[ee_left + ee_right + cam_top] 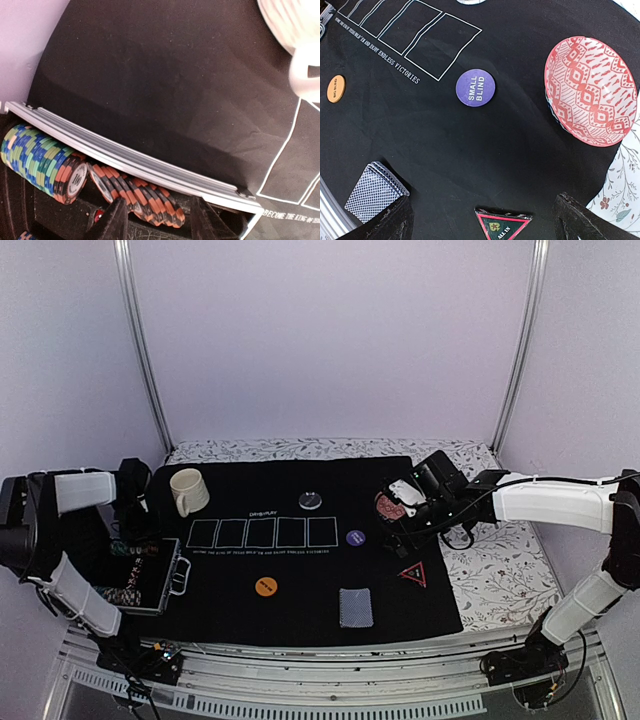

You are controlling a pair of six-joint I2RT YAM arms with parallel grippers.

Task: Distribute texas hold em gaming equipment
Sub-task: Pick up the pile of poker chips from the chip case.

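Orange-striped poker chips [117,184] racked in a silver metal case [125,156] are being straddled by the left gripper [160,202], jaws parted, likely for picking; the right gripper [484,201] is being held wide open.

I log a cream mug [188,490] standing upright on the far-left corner of the black mat [300,585], which carries a printed row of white boxes with a line of text beneath. A red patterned bowl [590,90] sits close to the mat's right edge. Floral cloth [500,570] shows beyond that edge. An open metal case [150,585] lies at the mat's left edge.
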